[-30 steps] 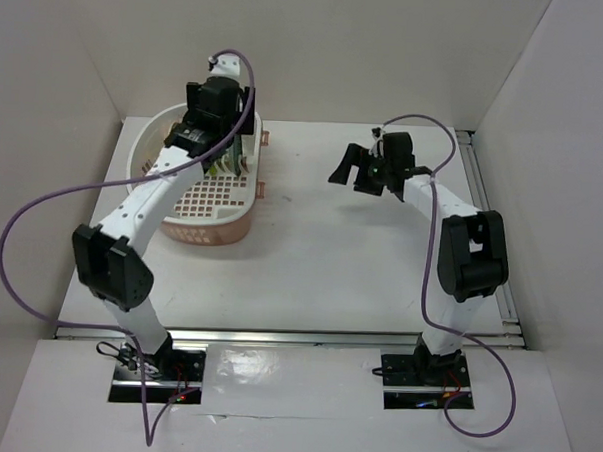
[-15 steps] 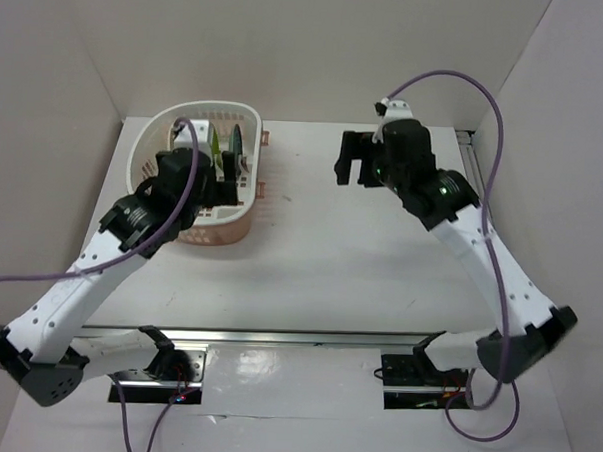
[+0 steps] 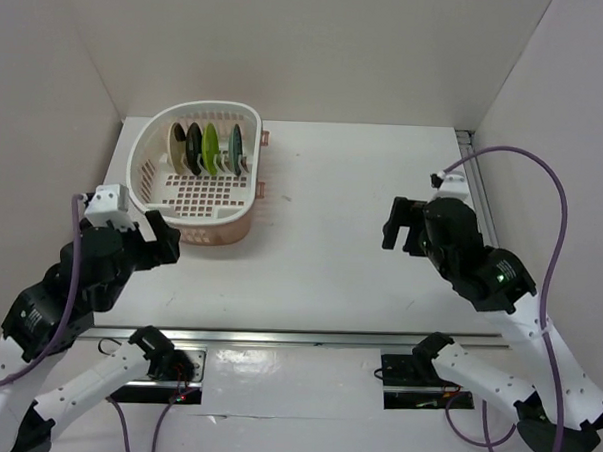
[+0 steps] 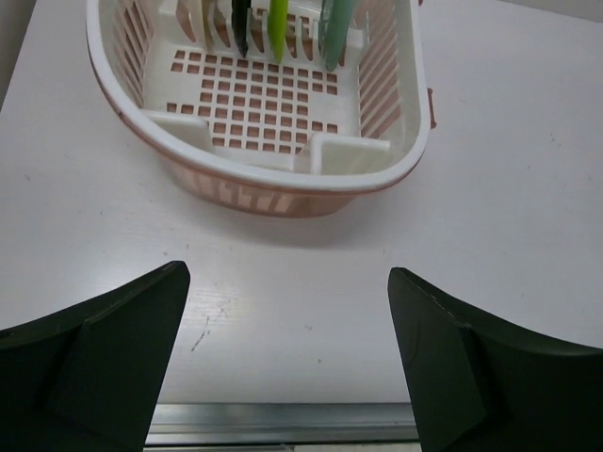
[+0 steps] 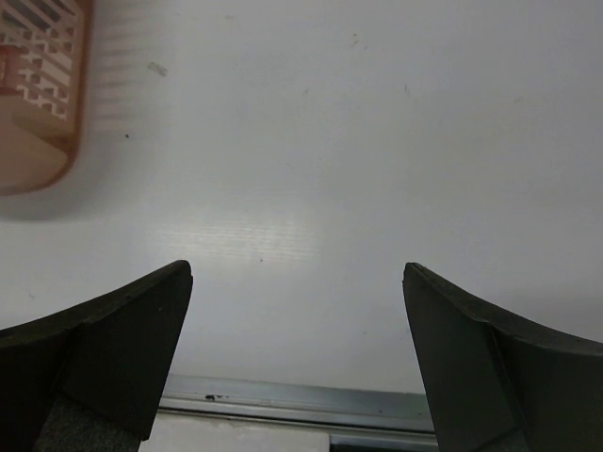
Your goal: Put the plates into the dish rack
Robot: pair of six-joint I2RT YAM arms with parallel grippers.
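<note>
The white dish rack (image 3: pixel 144 166) on its salmon base stands at the back left. Four plates stand upright in its prongs: cream (image 3: pixel 177 142), black (image 3: pixel 194 146), lime green (image 3: pixel 211 147) and blue-white patterned (image 3: pixel 236 148). The rack also shows in the left wrist view (image 4: pixel 273 169) with the black plate (image 4: pixel 240 21), the green plate (image 4: pixel 277 26) and the patterned plate (image 4: pixel 338 28). My left gripper (image 3: pixel 153 238) is open and empty, pulled back near the table's front left. My right gripper (image 3: pixel 406 227) is open and empty over the right side of the table.
White walls close the table on three sides. A metal rail (image 3: pixel 307 337) runs along the front edge. A corner of the rack's salmon base (image 5: pixel 33 113) shows at the left in the right wrist view.
Both arms have drawn back toward the near edge. The left gripper left the rack, where the plates now stand uncovered. The right gripper moved from the back middle to the middle of the right side.
</note>
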